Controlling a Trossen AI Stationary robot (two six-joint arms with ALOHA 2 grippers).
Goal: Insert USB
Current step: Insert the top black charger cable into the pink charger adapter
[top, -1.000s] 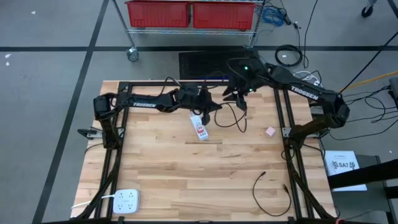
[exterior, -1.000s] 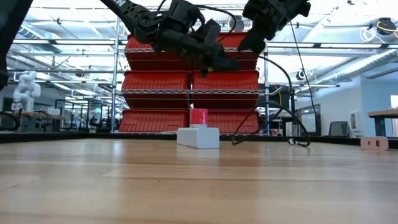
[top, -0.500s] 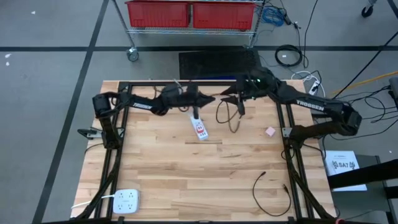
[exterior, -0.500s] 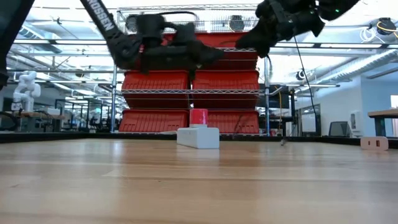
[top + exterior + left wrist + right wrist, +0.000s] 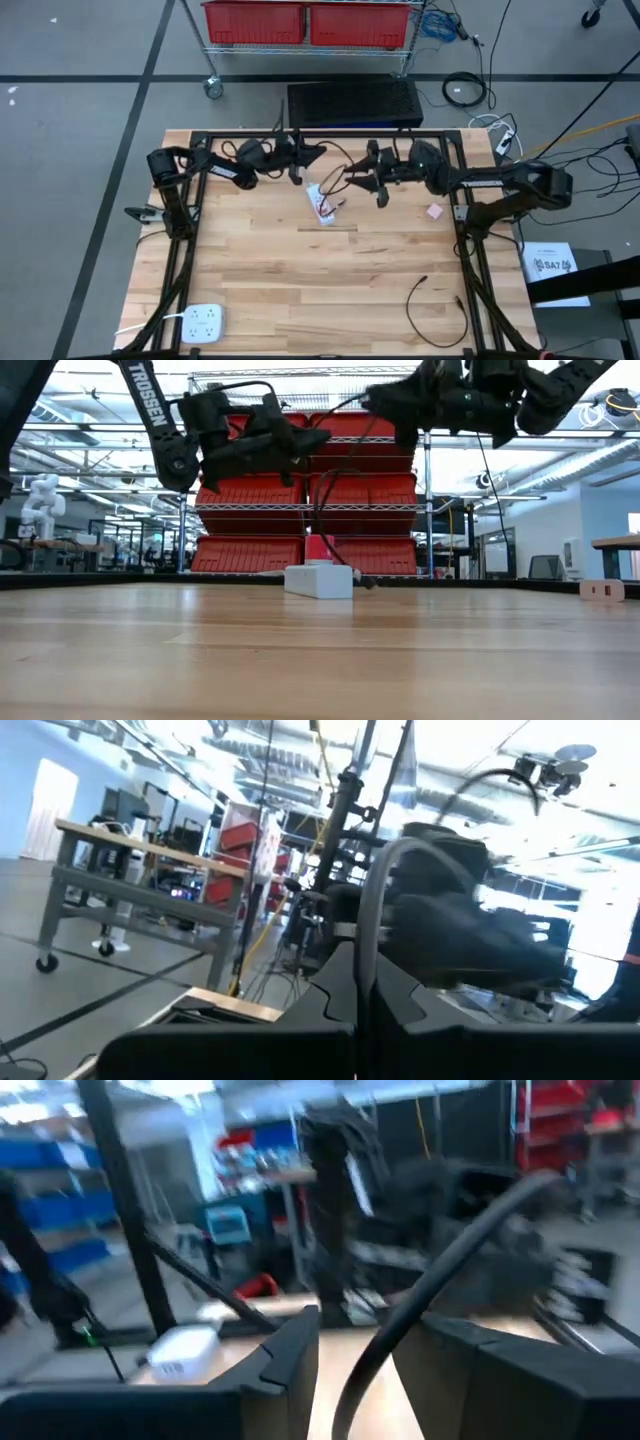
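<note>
Right gripper (image 5: 352, 174) hangs above the far middle of the table (image 5: 300, 285). Its fingers (image 5: 290, 1365) stand partly apart with the black cable (image 5: 450, 1255) running between them, but they aren't clamped on it. Left gripper (image 5: 312, 153) faces it, close by. Its jaws are together on the same cable, which arches up and drops between the fingers (image 5: 330, 1010).

Cable is up in the air between both grippers. From there it droops in a loop to the table, and a loose end lies just beside the white hub (image 5: 322, 205). The plug itself is too small to pick out, so you can't tell which end goes in.

Risks as I judge them:
- The slack loop hangs right over the hub. Lower or swing either arm and the loop can drag or tip the hub, since nothing holds it down.
- Only the left gripper grips the cable, not plug, so the tip is floppy. You'll likely miss the port or meet it at an angle.
- The grippers sit near each other, so closing in further risks finger contact.
- If the arms pull apart, the cable goes taut and can slip from the right gripper's open fingers.
</note>
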